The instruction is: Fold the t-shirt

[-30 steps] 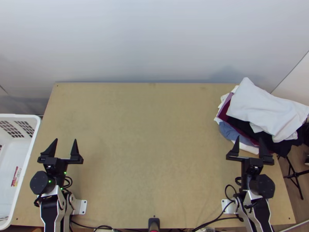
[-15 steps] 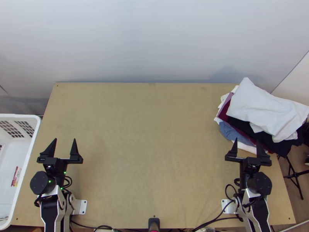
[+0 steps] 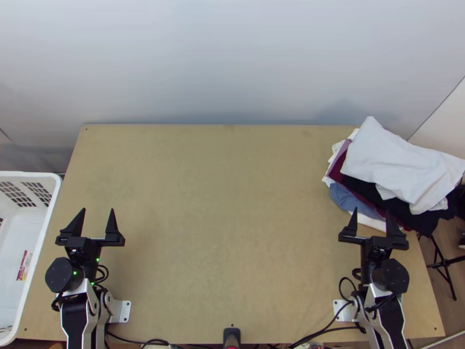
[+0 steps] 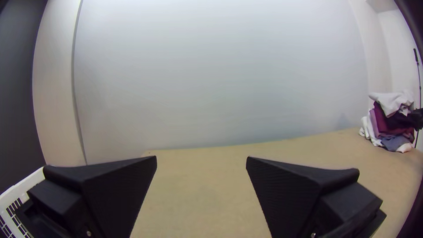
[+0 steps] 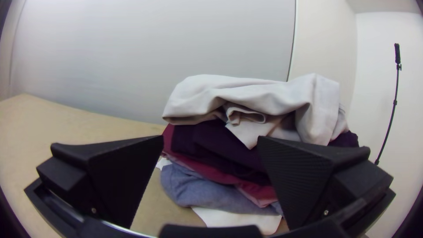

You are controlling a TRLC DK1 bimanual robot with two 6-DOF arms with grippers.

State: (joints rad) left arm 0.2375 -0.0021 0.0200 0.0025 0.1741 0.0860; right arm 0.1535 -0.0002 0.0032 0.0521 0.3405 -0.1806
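Lying at one o'clock from the right gripper (image 3: pixel 371 210) and three from the left gripper (image 3: pixel 97 209) is piled clothing (image 3: pixel 395 166). Both grippers stand spread.

We note both arms drawn in near their bases, in near-mirrored poses. Left arm (image 3: pixel 75 317): left gripper (image 3: pixel 98 210) open, its two fingers well apart, tips directed away from the base. Right arm (image 3: pixel 390 317): right gripper (image 3: pixel 372 211) likewise open, pointing the same way; we read the grippers as well apart.
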